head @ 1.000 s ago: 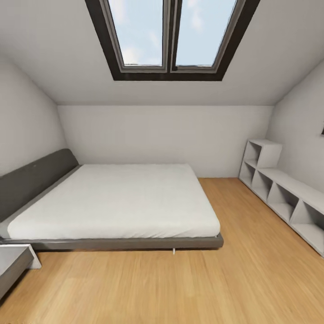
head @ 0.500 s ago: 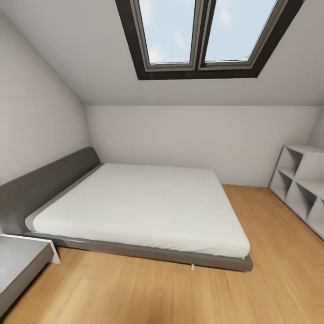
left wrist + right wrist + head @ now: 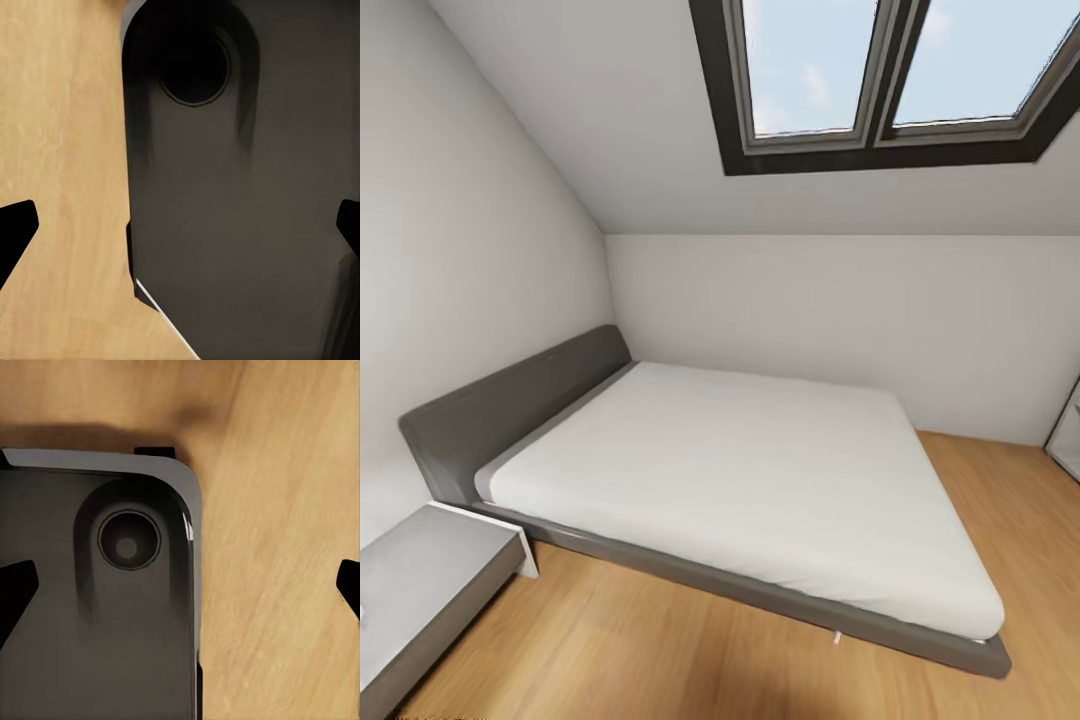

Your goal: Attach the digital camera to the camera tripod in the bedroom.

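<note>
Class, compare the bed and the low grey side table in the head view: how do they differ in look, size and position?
The bed is far larger than the side table. The bed has a white mattress on a dark grey frame with a headboard; the side table is plain light grey with a white edge. The bed fills the middle; the side table sits at the lower left corner. Both stand on the wood floor.

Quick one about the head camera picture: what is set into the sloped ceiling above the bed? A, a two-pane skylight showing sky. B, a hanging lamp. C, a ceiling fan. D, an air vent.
A: a dark-framed skylight with two panes showing blue sky and clouds sits in the sloped ceiling above the bed.
</note>
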